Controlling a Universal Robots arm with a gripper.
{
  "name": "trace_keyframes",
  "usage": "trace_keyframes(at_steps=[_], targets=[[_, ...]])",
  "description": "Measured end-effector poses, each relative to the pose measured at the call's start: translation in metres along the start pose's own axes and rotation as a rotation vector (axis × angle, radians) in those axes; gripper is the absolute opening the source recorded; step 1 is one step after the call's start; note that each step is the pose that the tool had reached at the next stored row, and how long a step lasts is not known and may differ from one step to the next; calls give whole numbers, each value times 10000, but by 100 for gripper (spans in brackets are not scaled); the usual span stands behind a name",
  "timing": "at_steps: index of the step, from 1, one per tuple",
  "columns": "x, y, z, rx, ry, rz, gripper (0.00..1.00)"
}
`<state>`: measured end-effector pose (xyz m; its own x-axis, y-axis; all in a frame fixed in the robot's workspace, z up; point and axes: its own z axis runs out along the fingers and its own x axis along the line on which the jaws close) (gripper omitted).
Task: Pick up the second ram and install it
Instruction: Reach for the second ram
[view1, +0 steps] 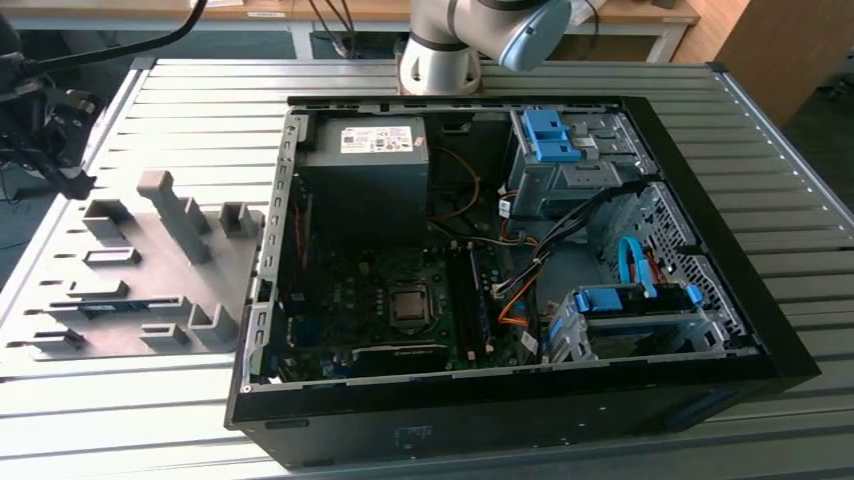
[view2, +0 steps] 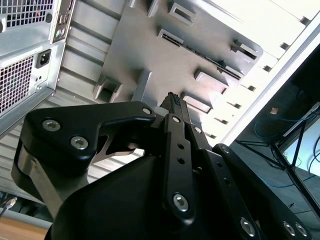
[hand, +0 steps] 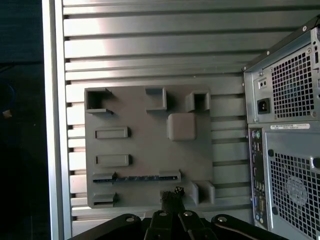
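The second ram (hand: 135, 177) is a thin dark stick lying on edge between two grey holder blocks on the grey holder plate (hand: 145, 150). In the exterior view the second ram (view1: 130, 303) sits near the front of that plate (view1: 134, 270), on the exterior view's left of the open computer case (view1: 521, 270). My gripper (hand: 171, 194) hovers high above the plate, well away from the stick. In the second wrist view my gripper (view2: 173, 100) has its black fingers pressed together with nothing between them, and the stick (view2: 202, 55) lies beyond the tips.
The case's rear panel (hand: 285, 145), with its vents and ports, stands close beside the plate. Tall grey blocks (view1: 176, 215) rise from the plate. The arm's base (view1: 441, 45) stands behind the case. The slatted metal table (view1: 747, 120) extends around everything. Black equipment (view1: 40, 120) sits at the far left edge.
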<state>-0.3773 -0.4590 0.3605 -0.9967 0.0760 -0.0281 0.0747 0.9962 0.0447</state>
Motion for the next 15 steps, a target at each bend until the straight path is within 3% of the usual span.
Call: trace_keyframes(at_steps=[15], targets=[[58,-73,151,1,1,0,10]])
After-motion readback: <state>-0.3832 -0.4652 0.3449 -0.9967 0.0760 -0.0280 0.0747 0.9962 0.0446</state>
